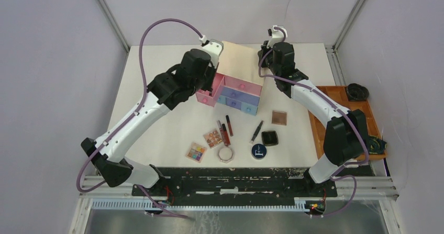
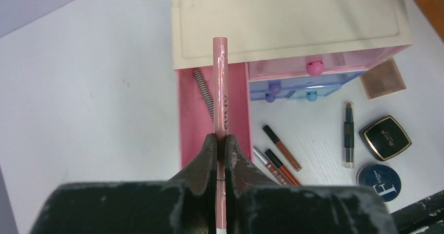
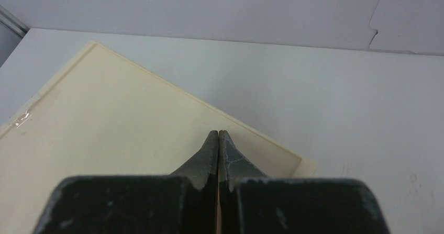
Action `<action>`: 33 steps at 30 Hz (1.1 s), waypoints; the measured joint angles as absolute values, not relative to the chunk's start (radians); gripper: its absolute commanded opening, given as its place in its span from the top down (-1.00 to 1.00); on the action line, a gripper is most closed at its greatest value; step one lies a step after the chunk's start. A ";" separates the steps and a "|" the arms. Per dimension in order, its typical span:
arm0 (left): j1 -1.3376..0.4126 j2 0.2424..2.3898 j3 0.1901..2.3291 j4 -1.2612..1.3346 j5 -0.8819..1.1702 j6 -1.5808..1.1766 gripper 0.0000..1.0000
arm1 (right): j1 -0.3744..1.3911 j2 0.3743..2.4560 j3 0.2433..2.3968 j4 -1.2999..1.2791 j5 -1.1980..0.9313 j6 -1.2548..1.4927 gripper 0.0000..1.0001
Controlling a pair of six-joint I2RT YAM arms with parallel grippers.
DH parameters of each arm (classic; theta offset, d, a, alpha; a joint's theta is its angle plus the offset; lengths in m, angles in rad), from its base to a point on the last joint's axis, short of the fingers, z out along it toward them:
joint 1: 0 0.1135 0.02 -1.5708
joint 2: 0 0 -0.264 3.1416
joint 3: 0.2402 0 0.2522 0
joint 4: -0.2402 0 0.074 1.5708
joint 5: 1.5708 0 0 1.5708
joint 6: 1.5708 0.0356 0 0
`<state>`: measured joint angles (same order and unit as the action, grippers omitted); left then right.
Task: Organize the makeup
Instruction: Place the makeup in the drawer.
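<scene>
**Left jaws:** clenched on a slim pink tube (image 2: 220, 87), which I hold lengthwise above the open pink drawer (image 2: 187, 124) of the beige plastic drawer box (image 2: 282, 19). The tube's far end reaches the lid's front edge in the wrist view. A black-and-white striped stick (image 2: 204, 92) lies inside that drawer.

**Right jaws:** pressed shut on nothing, over the same box's flat lid. I cannot tell whether they touch it.

**In front of the box, on the white desk (image 1: 157, 134):**
- slim red-brown tubes with black caps (image 2: 281, 147), close together
- a dark slim tube (image 2: 348, 134)
- a brown square compact (image 2: 383, 78)
- a black square compact (image 2: 385, 137), just beside a round dark-blue compact (image 2: 378, 181)

**Nearer the arm bases:** two square colourful eyeshadow palettes (image 1: 196, 152) (image 1: 212, 138) and a pale octagonal jar (image 1: 226, 154).

**At the desk's right edge:** an orange-brown tray (image 1: 319, 124).
</scene>
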<state>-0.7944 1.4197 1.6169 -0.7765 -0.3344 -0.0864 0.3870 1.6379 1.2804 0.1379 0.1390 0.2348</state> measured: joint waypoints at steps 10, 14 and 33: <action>-0.694 1.414 1.619 -0.851 -0.258 -0.027 0.94 | 0.387 1.638 1.280 0.138 0.139 0.235 0.99; -0.677 1.432 1.617 -0.866 -0.230 -0.010 0.94 | 0.387 1.638 1.280 0.138 0.139 0.235 0.99; -0.656 1.568 1.773 -1.053 -0.174 0.009 0.78 | 0.386 1.640 1.280 0.140 0.138 0.236 0.99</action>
<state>-0.6556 1.5681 1.7729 -1.0531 -0.1738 0.0093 0.3862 1.6402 1.2804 0.1398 0.1383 0.2356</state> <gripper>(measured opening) 0.111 0.010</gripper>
